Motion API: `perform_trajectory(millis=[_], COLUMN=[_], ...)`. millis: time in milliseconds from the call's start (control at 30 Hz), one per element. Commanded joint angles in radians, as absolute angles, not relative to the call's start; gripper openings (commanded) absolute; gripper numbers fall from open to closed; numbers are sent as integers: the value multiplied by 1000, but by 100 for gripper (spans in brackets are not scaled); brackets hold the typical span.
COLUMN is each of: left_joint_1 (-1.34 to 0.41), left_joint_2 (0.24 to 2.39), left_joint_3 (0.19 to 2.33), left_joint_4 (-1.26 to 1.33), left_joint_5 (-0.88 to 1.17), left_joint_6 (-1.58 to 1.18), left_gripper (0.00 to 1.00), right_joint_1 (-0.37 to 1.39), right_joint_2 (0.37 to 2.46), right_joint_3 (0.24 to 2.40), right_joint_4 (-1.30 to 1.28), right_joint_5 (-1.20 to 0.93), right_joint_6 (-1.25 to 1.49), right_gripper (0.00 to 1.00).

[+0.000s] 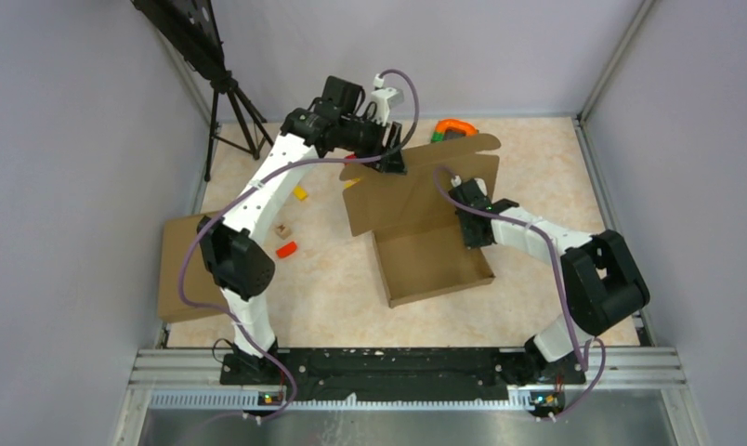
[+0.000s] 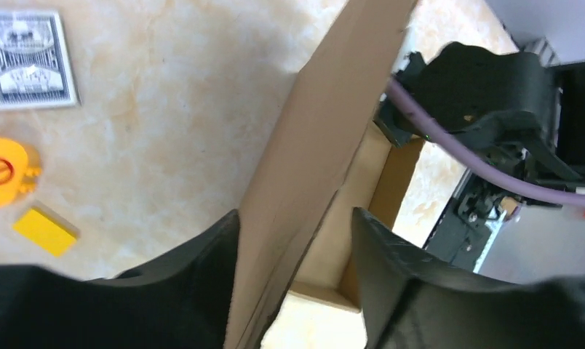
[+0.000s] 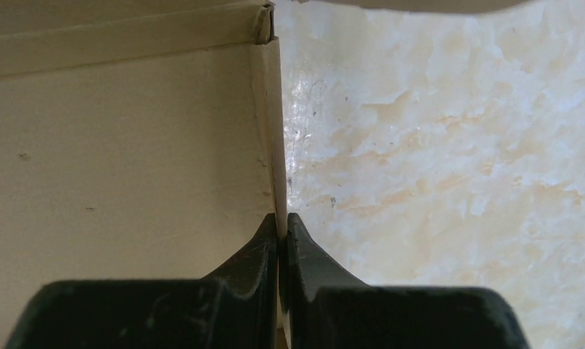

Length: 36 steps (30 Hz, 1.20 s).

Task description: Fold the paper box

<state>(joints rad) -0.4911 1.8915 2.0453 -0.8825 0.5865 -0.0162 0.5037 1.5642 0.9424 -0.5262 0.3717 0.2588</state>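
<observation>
The paper box (image 1: 425,251) is a brown cardboard tray in the middle of the table, with its lid panel (image 2: 326,131) standing up at the far side. My left gripper (image 1: 393,163) is at the lid's top edge and open. The panel passes between its fingers (image 2: 297,225), against the left finger and apart from the right one. My right gripper (image 1: 472,232) is at the tray's right side, shut on the thin side wall (image 3: 275,145), which is pinched between the fingertips (image 3: 282,222).
Another brown cardboard piece (image 1: 176,269) lies at the table's left edge. A yellow block (image 1: 300,193), a small wooden cube (image 1: 281,229) and a red block (image 1: 286,249) lie left of the box. An orange-green toy (image 1: 455,127) sits behind it. A card deck (image 2: 31,59) lies nearby. A tripod (image 1: 235,111) stands back left.
</observation>
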Motion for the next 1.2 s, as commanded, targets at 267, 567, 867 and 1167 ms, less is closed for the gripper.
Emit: perform_trajectory(millis=[267, 567, 867, 1167], left_joint_1=[-388, -390, -383, -327], left_joint_2=[1610, 1557, 1487, 1343], left_joint_3=[1543, 1561, 1496, 1306], left_joint_4=[-538, -564, -508, -380], left_joint_5=[571, 698, 834, 847], left_joint_6=[-167, -219, -337, -408], left_gripper=[81, 85, 90, 92], right_joint_1=[508, 508, 502, 497], right_joint_2=[1521, 1519, 1511, 1482], right_joint_3=[913, 906, 883, 864], right_joint_4=[-439, -418, -372, -359], right_joint_5=[321, 322, 317, 299], right_joint_6=[313, 337, 369, 378], right_gripper=[0, 0, 0, 0])
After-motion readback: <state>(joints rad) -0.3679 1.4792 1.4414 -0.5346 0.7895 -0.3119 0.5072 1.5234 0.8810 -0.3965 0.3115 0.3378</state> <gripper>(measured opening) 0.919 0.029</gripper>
